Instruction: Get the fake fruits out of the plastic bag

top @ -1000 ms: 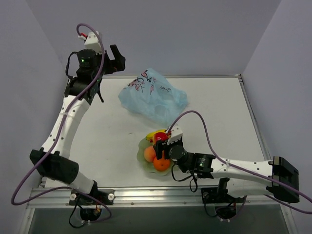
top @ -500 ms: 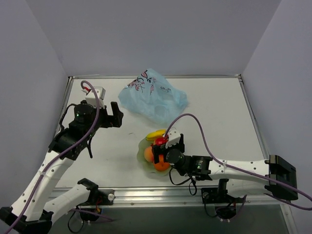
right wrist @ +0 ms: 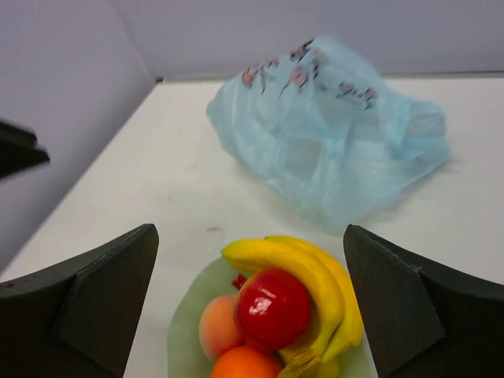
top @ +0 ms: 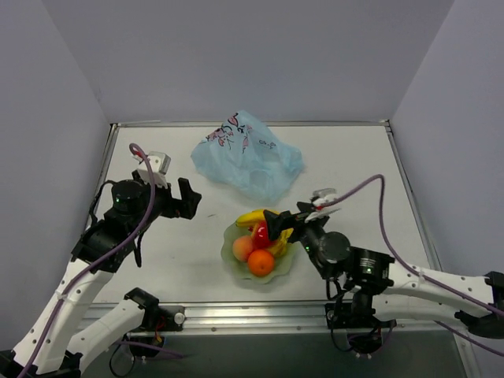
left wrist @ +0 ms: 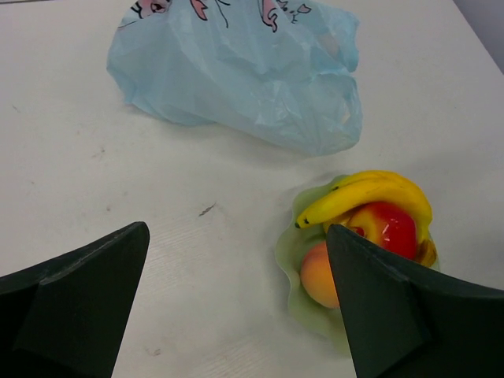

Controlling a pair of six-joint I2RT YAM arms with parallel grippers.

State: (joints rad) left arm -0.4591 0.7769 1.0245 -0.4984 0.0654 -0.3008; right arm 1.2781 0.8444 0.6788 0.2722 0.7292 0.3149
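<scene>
The left arm [top: 67, 291] and right arm [top: 441, 283] have white shells with black joint housings. A mauve cable [top: 381, 206] trails along each. The end effector fingers [left wrist: 75, 303] are matte black wedges. Black base mounts [top: 150, 309] sit at 6 o'clock.

Light-blue printed plastic bag [top: 248, 153] lies crumpled. Near it, outside, heaped together: banana [top: 256, 215], red apple [top: 261, 234], peach [top: 242, 248], orange [top: 261, 263].
</scene>
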